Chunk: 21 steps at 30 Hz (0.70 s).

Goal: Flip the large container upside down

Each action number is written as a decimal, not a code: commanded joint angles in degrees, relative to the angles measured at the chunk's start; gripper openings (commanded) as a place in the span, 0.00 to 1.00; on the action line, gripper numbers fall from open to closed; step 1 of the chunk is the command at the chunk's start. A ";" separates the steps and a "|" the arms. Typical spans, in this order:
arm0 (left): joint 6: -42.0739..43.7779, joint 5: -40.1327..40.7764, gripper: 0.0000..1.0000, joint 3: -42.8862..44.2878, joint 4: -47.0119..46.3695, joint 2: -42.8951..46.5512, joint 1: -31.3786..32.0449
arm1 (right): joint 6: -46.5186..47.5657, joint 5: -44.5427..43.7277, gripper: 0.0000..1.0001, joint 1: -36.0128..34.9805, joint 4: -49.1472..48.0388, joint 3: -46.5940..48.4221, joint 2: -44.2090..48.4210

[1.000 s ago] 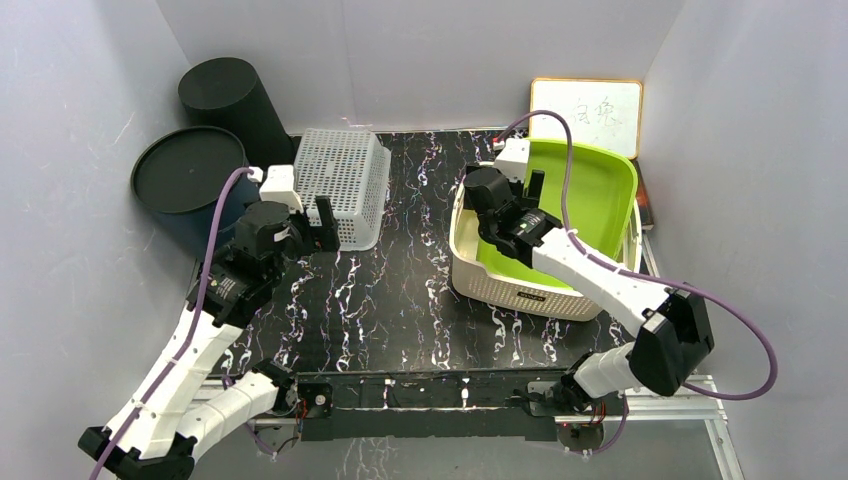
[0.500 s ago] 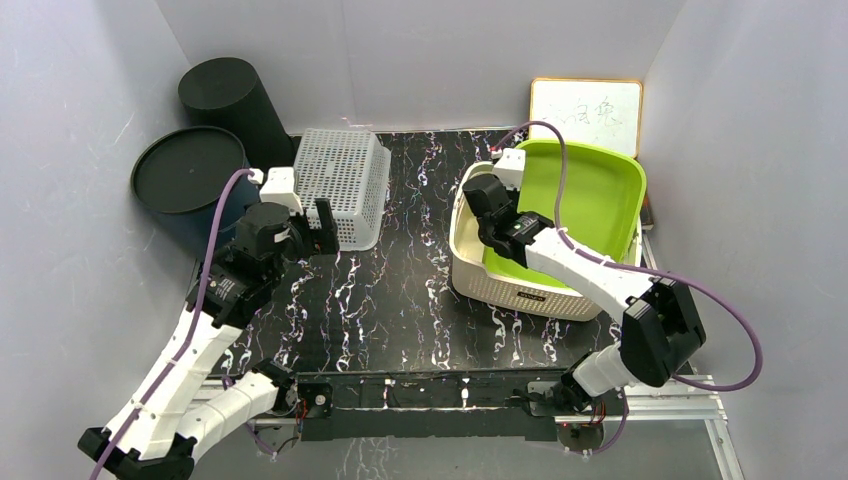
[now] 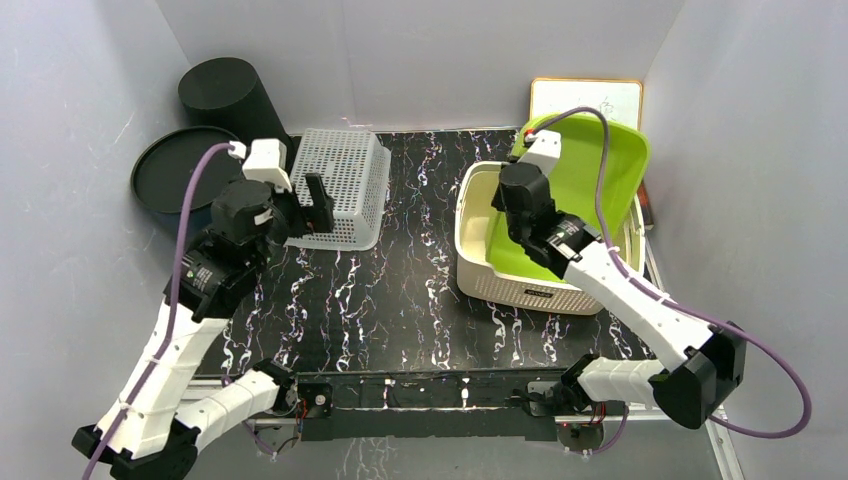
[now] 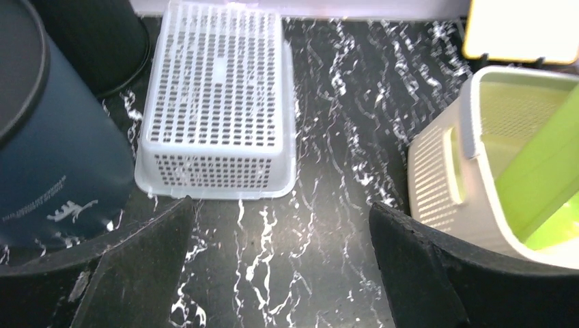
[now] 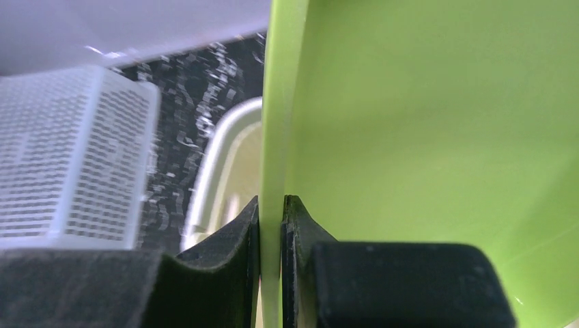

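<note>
Since 1 second ago the green container [image 3: 575, 175] is tipped up in the cream basket [image 3: 515, 288], the right gripper [image 5: 272, 205] now pinched shut on its left rim. That rim stands upright between the jaws, running straight away from the wrist. The left gripper [image 4: 280, 208] hangs wide open, well apart near the white mesh basket [image 3: 340, 185].

The left arm [image 3: 170, 350] and the right arm [image 3: 620, 285] are built from white moulded links, which are joined by black rounded joint housings [image 3: 240, 205]. A purple cable [image 3: 178, 260] is run along each arm. A white camera block [image 3: 265, 160] is mounted at each wrist, and the fingers [image 4: 130, 273] are made of matte black plastic.
</note>
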State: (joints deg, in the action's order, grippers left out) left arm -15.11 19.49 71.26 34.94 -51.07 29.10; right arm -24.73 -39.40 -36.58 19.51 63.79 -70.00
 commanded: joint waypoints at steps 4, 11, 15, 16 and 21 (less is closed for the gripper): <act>1.64 -5.27 0.98 13.20 3.39 -4.02 0.20 | 3.87 8.74 0.00 0.05 1.93 14.30 4.41; 2.29 -6.56 0.98 21.79 4.02 -5.23 0.18 | 8.30 15.14 0.00 0.06 2.42 24.04 5.87; 1.91 -5.16 0.98 21.86 2.75 -3.44 0.19 | 9.11 24.45 0.00 0.02 0.68 30.02 6.36; 1.91 -4.71 0.98 21.93 2.76 -3.06 0.22 | 8.91 26.85 0.00 0.03 0.37 31.28 6.33; 2.12 -2.58 0.98 24.73 2.86 -2.76 0.24 | 4.55 41.47 0.00 0.08 -4.56 34.15 4.92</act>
State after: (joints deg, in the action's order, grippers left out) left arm -13.87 14.87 92.16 38.11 -54.33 29.10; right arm -18.98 -12.71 -36.58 24.58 93.78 -65.71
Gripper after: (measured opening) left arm 0.984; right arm 0.108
